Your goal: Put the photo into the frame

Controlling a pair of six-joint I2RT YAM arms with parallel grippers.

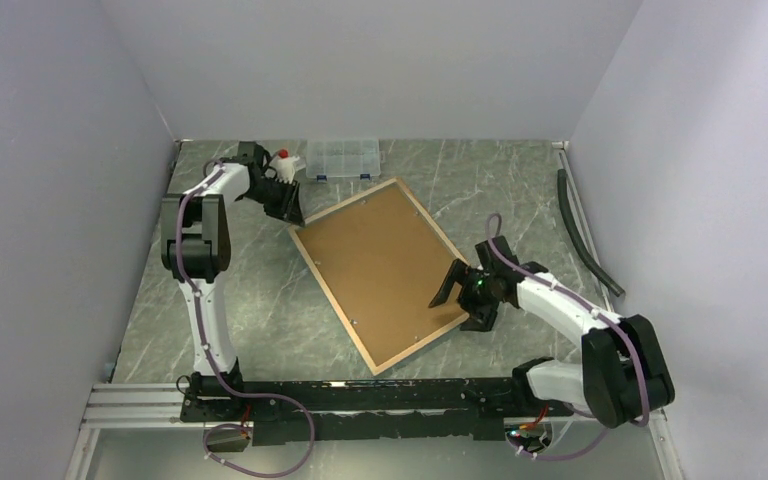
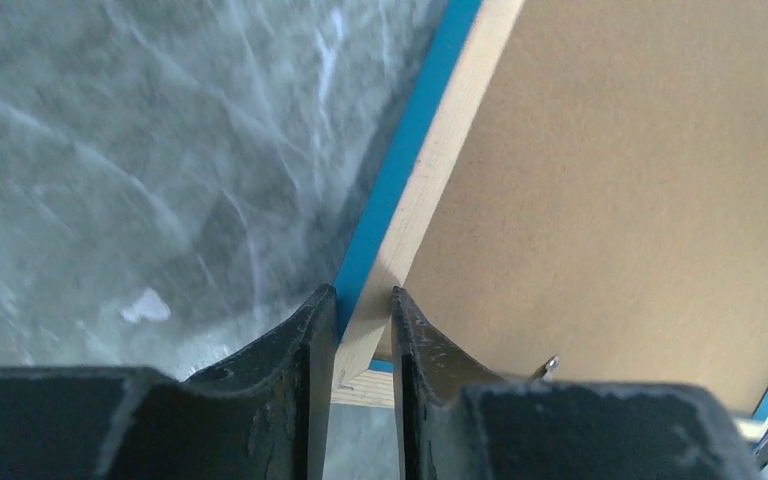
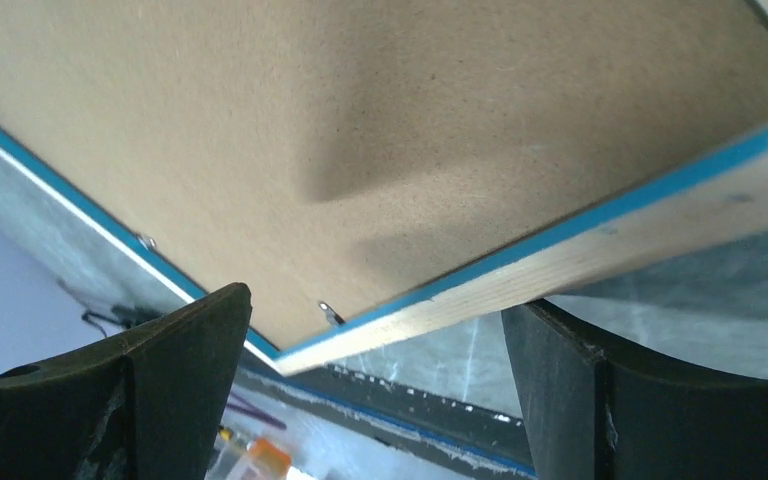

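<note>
Both grippers attend the frame [image 2: 430,170]: the left gripper [image 2: 360,295] is clenched on its rim at the far corner, likely to steady it, while the right gripper [image 3: 380,300] gapes, released, astride the opposite edge. The frame lies back-up on the worktop [image 1: 260,300]; the photo is not visible.

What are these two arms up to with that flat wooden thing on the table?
Two robot arms are working on a picture frame that lies face down on the table, with its brown backing board in place. The left gripper pinches the frame's rim at its far left corner. The right gripper stands wide open at the frame's near right edge, holding nothing. No photo is in view.
</note>
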